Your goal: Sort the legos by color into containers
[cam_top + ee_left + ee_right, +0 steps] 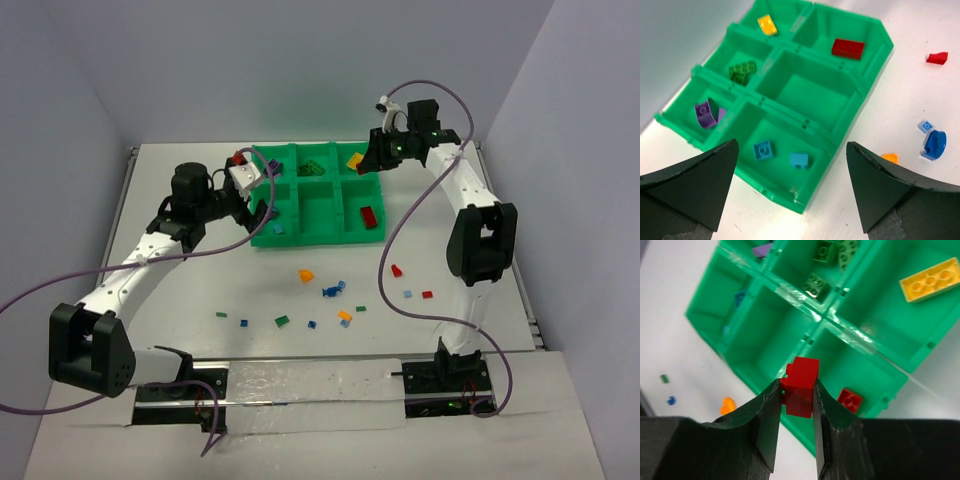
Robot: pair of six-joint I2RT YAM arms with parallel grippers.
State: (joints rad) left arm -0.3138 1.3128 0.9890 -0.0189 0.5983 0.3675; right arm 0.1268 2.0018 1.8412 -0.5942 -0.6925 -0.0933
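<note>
The right pincer (pixel 796 386) is clamped on a small red plastic brick (pixel 804 371), held in the air above the bright green six-compartment plastic tray (pixel 310 240). The step in hand is dropping off a red piece. A flat red brick (pixel 850 399) lies in the front right compartment, so the next move likely calls for centring the held brick over that bay, clear of the dividing walls, then parting the fingers. The left pincer (pixel 791 146) gapes wide and carries nothing, hovering over the tray's left end, well apart from the red bay. Loose bricks (pixel 306 274) dot the white worktop (pixel 270 290), and the right arm's purple cable (pixel 383 258) trails across it.
</note>
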